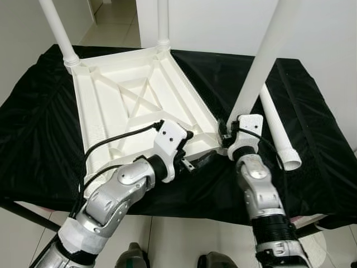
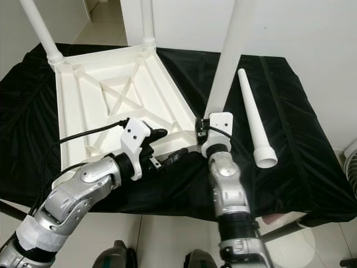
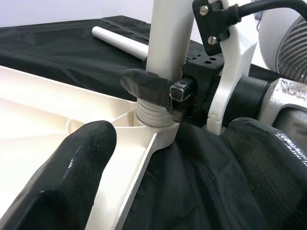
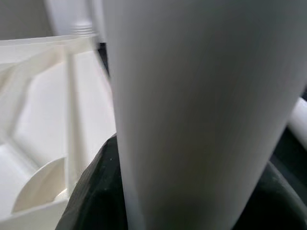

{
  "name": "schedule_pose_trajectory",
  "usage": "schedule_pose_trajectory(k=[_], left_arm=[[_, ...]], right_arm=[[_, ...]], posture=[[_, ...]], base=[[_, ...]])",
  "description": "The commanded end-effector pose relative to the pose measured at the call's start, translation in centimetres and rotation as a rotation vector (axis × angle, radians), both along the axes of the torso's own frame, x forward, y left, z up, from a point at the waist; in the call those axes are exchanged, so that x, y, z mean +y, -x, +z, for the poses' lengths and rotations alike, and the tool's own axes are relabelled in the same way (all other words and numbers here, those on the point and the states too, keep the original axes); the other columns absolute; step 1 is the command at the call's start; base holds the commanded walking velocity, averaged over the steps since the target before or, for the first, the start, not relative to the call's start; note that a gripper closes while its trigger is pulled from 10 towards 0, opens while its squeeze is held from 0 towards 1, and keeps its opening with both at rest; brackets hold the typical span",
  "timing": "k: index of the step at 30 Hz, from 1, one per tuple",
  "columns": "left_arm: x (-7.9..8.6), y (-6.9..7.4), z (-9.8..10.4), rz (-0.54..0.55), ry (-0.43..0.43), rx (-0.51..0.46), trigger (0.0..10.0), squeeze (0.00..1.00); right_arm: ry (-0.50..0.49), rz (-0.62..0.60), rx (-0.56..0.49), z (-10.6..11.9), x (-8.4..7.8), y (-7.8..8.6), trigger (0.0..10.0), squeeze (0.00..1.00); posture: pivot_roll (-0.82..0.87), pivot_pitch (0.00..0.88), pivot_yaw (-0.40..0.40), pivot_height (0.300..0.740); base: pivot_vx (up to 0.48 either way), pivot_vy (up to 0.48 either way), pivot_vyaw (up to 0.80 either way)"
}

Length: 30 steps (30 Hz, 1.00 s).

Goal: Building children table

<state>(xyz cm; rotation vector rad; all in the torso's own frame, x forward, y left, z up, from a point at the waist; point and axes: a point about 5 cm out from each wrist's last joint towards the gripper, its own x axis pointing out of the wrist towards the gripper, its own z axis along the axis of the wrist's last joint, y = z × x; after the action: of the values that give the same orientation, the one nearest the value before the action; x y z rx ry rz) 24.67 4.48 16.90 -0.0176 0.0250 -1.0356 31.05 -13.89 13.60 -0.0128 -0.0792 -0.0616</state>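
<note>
The white table top point(image 1: 139, 106) lies upside down, ribs up, on the black-draped worktop point(image 1: 33, 128), and the leg point(image 1: 262, 61) now being fitted stands in the corner socket point(image 3: 152, 125) just in front of the right gripper point(image 3: 158, 93). That gripper is pinched on the leg's base, one black finger point(image 3: 144, 85) wrapped across it directly above the threaded collar, which shows a few turns not yet sunk in. The left gripper point(image 1: 192, 156) sits beside it at the same corner with its fingers spread, one over the top's near edge and one over the cloth, apparently steadying the panel. Two legs point(image 1: 58, 30) already stand at the corners farthest from both grippers, and a fourth leg point(image 1: 279, 131) lies loose on the cloth beyond the right gripper. The main risk appears to be cross-threading: the held leg leans away from upright in the eye views, so turning it at that tilt could jam the thread. The top could also slide or spin on the slick cloth if the left gripper does not bear down, and a slip might knock the loose leg off the worktop.
</note>
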Motion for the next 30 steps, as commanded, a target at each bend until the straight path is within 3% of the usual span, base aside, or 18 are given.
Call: schedule_pose_trajectory(k=[1,5,6,8,9,10,16,20,22,23,26,30], left_arm=[[-0.3,0.5,-0.2,-0.082,-0.013,0.003,10.0,0.0],[-0.3,0.6,-0.1,-0.085,-0.012,0.002,10.0,0.0],[-0.2,0.5,-0.1,-0.084,-0.012,0.003,10.0,0.0],[-0.2,0.5,-0.1,-0.083,-0.012,0.004,10.0,0.0],[-0.1,0.5,-0.1,-0.083,-0.012,0.005,10.0,0.0],[-0.1,0.5,-0.1,-0.083,-0.012,0.004,10.0,0.0],[-0.2,0.5,-0.1,-0.087,-0.01,0.003,10.0,0.0],[-0.3,0.6,-0.2,-0.088,-0.009,0.005,10.0,0.0],[-0.3,0.6,-0.2,-0.088,-0.009,0.005,10.0,0.0],[-0.2,0.6,-0.2,-0.088,-0.01,0.005,10.0,0.0],[-0.2,0.6,-0.2,-0.086,-0.012,0.005,10.0,0.0],[-0.1,0.6,-0.2,-0.083,-0.014,0.004,10.0,0.0]], right_arm=[[-0.023,-0.1,0.07,-1.5,-1.0,0.6,0.0,0.0],[-0.038,-0.074,0.057,-1.4,-0.4,0.7,0.0,0.0],[-0.031,-0.017,0.042,-1.0,-0.2,0.7,10.0,0.0],[-0.032,0.005,0.032,-0.8,-0.3,0.8,10.0,0.0],[-0.037,0.021,0.008,-0.5,-0.6,0.8,10.0,0.96],[-0.048,0.044,-0.01,-0.3,-0.8,0.9,10.0,1.0],[-0.05,0.145,-0.04,0.4,-1.3,1.0,10.0,1.0],[0.059,0.408,-0.032,0.6,-1.6,1.2,10.0,1.0],[0.062,0.456,-0.03,0.7,-1.5,1.3,10.0,1.0],[0.079,0.524,-0.023,0.6,-1.5,1.4,10.0,0.0],[0.145,0.659,-0.014,0.7,-1.8,1.0,10.0,0.0],[0.188,0.731,-0.002,0.7,-2.0,0.3,10.0,0.0]], posture=[[0.01,0.057,0.034,0.74],[0.01,0.057,0.034,0.74],[0.0,0.059,0.036,0.74],[0.0,0.06,0.036,0.74],[0.0,0.061,0.037,0.74],[0.0,0.061,0.037,0.74],[0.0,0.062,0.037,0.74],[0.0,0.059,0.035,0.74],[0.0,0.059,0.035,0.74],[0.0,0.058,0.035,0.74],[0.0,0.053,0.034,0.74],[0.01,0.047,0.03,0.74]], base=[[0.0,0.0,0.0],[0.0,0.0,0.0],[0.0,0.0,0.0],[0.0,0.0,0.0],[0.0,0.0,0.0],[0.0,0.0,0.0],[0.0,0.0,0.0],[0.0,0.0,0.0],[0.0,0.0,0.0],[0.0,0.0,0.0],[0.0,0.0,0.0],[0.0,0.0,0.0]])
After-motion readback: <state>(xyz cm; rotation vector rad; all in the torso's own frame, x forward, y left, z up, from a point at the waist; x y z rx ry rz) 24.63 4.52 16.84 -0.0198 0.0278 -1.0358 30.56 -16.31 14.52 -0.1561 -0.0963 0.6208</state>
